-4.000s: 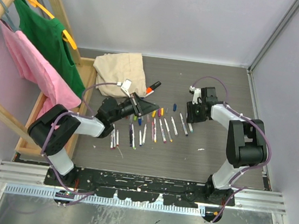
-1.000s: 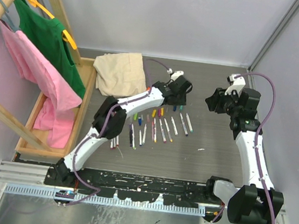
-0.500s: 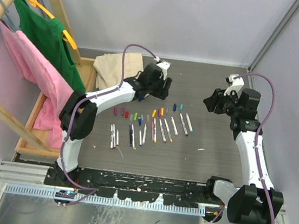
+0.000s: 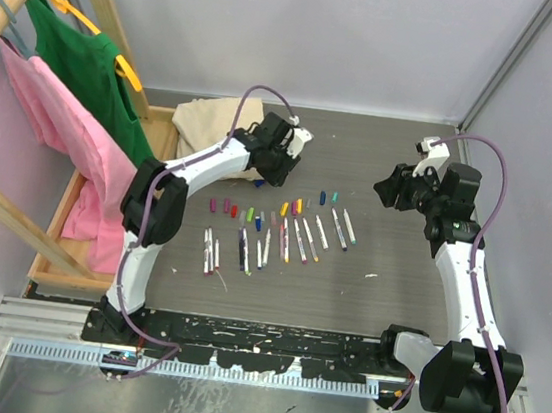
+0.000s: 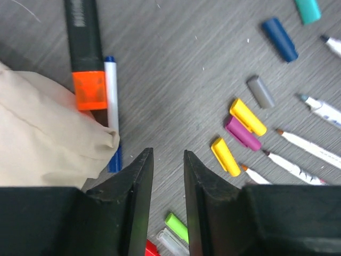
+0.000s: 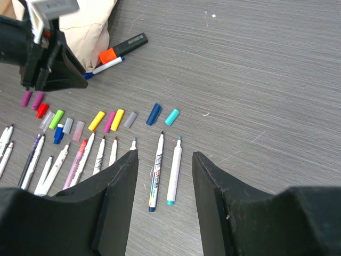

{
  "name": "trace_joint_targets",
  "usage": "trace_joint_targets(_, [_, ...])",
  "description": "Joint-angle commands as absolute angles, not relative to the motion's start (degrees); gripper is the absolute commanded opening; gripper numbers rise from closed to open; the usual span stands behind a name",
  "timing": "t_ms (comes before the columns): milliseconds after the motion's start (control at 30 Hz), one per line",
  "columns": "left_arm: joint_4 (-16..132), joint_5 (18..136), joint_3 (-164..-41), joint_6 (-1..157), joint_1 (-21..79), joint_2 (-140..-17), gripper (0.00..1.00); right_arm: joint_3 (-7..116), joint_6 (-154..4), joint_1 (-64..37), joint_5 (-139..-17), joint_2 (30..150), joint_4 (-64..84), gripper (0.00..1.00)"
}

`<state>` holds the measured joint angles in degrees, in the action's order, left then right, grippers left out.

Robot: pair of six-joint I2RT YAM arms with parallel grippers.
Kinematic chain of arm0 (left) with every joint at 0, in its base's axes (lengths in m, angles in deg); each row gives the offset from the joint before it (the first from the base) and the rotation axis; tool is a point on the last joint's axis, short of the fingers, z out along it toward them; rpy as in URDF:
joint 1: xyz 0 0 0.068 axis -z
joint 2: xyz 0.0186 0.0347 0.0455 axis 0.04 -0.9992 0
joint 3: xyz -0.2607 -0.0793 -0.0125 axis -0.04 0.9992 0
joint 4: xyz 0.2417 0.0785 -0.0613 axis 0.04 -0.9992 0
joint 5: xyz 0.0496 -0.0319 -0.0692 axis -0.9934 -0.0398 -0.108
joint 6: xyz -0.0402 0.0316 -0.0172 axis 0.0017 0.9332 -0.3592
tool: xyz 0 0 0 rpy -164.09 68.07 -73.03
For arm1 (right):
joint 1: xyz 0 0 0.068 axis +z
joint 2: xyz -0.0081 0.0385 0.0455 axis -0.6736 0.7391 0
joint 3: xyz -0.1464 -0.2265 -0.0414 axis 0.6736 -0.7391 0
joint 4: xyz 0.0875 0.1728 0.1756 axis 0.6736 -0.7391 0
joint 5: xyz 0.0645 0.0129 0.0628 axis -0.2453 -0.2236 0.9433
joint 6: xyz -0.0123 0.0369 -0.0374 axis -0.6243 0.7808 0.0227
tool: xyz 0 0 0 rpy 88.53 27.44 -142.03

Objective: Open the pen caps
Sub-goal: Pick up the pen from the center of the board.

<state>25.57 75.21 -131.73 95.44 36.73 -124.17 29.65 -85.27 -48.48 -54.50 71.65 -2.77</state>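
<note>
Twin white-and-black arms
Left arm (image 4: 206, 163) and right arm (image 4: 463, 280): white links, black joints, looping purple cables (image 4: 487, 144), black wedge fingers (image 5: 133, 213).

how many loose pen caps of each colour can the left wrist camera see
yellow caps: 2
purple cap: 1
grey cap: 1
dark blue cap: 1
teal cap: 1
green cap: 1
clear cap: 1
red cap: 1
total: 9

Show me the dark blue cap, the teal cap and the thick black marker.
dark blue cap (image 6: 153, 113): right wrist view, middle of the cap.
teal cap (image 6: 172, 117): right wrist view, middle of the cap.
thick black marker (image 6: 130, 44): right wrist view, on its black barrel.
</note>
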Motion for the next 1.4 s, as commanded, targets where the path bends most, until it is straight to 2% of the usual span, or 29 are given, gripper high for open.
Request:
trace_joint_targets(0, [19.0, 77.2, -136.5, 99.3, 35.8, -127.2, 0.29, 29.7, -86.1, -48.8, -53.6, 71.2, -0.5, 0.51])
trace_joint_targets(133, [17.9, 76.6, -138.1, 97.8, 33.7, -129.3, 0.30, 29.7, -86.1, -48.8, -53.6, 71.2, -0.5, 0.51])
trace_joint_targets(367, [19.8, 73.9, -136.8, 98.0, 32.0, -128.8, 0.47, 29.8, -86.1, -48.8, -53.5, 71.5, -0.5, 0.51])
trace_joint_targets(567, [18.7, 76.1, -138.6, 98.1, 30.7, -130.5, 0.48, 29.7, -86.1, -48.8, -53.6, 71.6, -0.6, 0.50])
trace_joint_targets(700, [18.6, 77.3, -139.0, 97.9, 30.7, -130.9, 0.46, 29.7, -86.2, -48.8, -53.7, 71.6, -0.5, 0.51])
trace_joint_targets(833, [18.9, 78.5, -138.2, 97.2, 30.7, -130.6, 0.39, 29.7, -86.1, -48.8, -53.7, 71.7, -0.5, 0.51])
trace_joint_targets(1067, [18.5, 77.0, -138.4, 96.9, 30.7, -131.6, 0.38, 29.7, -86.1, -48.8, -53.6, 71.7, -0.5, 0.51])
trace_joint_targets(1267, [18.3, 76.7, -138.1, 95.9, 30.7, -132.0, 0.26, 29.6, -86.1, -48.8, -53.5, 71.7, -0.5, 0.50])
trace_joint_targets(1367, [18.2, 77.1, -137.8, 95.3, 30.7, -132.2, 0.26, 29.6, -86.1, -48.8, -53.4, 71.7, -0.5, 0.51])
